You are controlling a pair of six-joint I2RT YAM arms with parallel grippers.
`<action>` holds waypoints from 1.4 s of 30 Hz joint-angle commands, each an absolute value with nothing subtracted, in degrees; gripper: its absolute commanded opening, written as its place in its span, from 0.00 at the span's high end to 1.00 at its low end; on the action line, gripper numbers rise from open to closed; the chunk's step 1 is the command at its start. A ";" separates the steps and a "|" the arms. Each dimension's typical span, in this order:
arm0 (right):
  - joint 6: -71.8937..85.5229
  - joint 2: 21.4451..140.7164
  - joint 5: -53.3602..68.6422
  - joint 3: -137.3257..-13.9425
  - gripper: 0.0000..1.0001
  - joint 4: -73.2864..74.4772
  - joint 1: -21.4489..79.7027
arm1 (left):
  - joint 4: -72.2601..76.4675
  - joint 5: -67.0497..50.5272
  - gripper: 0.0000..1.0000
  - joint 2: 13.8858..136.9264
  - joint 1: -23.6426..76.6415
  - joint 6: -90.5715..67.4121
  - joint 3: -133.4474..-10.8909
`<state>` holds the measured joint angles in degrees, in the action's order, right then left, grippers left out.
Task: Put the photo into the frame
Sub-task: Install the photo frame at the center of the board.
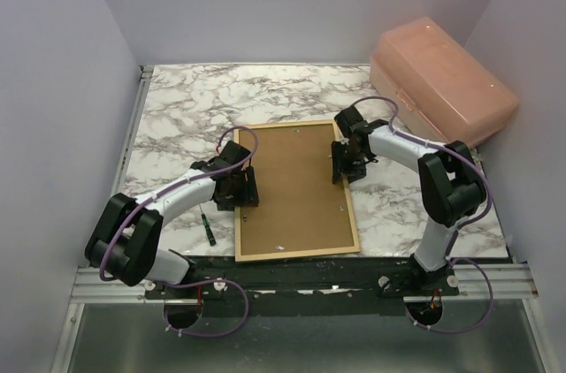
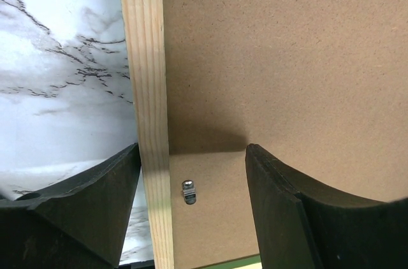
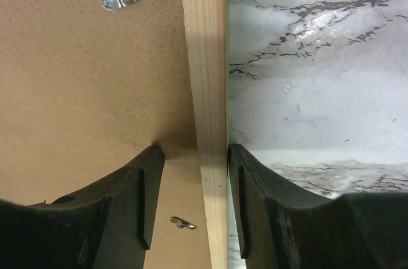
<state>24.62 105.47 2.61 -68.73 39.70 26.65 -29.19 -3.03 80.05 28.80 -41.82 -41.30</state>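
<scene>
The left gripper [image 2: 192,154] stands wide astride the left rail of the frame [image 2: 148,58]. The right gripper [image 3: 196,154], narrower, straddles the right rail, perhaps touching its outer edge, unclamped.

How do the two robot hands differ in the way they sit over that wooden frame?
The left gripper straddles the frame's left rail; the right gripper straddles its right rail. The left gripper's jaws stand wider, its inner finger well in over the brown backing board, while the right gripper's fingers sit closer about the rail. Both are open, one finger over the board, the other over the marble table.
</scene>
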 commanded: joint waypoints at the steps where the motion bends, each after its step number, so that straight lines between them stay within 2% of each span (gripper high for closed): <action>1: 26.17 108.72 -3.01 -62.52 0.48 42.78 28.62 | -28.98 -4.53 0.29 83.05 31.26 -44.72 -39.73; 2: 26.21 107.83 -3.03 -62.09 0.46 42.52 28.65 | -29.66 -4.14 0.26 82.43 31.45 -44.75 -39.87; 5: 27.00 103.38 -2.39 -61.42 0.30 42.67 28.65 | -32.29 -2.47 0.16 79.90 31.95 -45.39 -40.49; 8: 28.11 97.48 -1.02 -59.94 0.19 42.46 28.65 | -34.69 -1.01 0.11 75.60 32.49 -46.24 -40.24; 14: 30.76 88.04 4.74 -54.90 0.14 42.73 28.63 | -38.42 -0.49 0.06 67.94 33.70 -48.86 -37.13; 20: 31.51 85.02 9.63 -47.23 0.14 42.31 28.69 | -36.49 -1.96 0.10 64.43 36.11 -52.35 -32.09; 25: 32.33 86.52 7.48 -47.51 0.15 43.37 29.61 | -33.64 -3.27 0.16 66.39 37.29 -53.79 -31.18; 26: 32.06 87.58 7.58 -47.30 0.16 43.17 29.56 | -33.08 -3.54 0.17 67.25 37.27 -53.85 -31.40; 32: 33.21 92.49 8.24 -46.69 0.40 39.23 32.89 | -29.53 -5.41 0.22 73.33 37.30 -53.41 -34.46; 36: 33.87 96.06 6.88 -48.26 0.48 37.37 34.65 | -29.45 -5.80 0.24 79.44 37.19 -51.57 -39.16; 40: 34.04 96.98 4.27 -50.91 0.48 37.17 35.77 | -30.93 -5.07 0.24 82.55 37.11 -50.33 -43.27; 42: 33.70 96.74 2.96 -52.16 0.41 37.97 35.81 | -32.25 -4.14 0.22 82.23 37.09 -50.20 -44.11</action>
<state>32.36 92.71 7.01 -52.25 44.31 33.43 -40.45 -3.79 80.31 36.84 -51.07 -42.15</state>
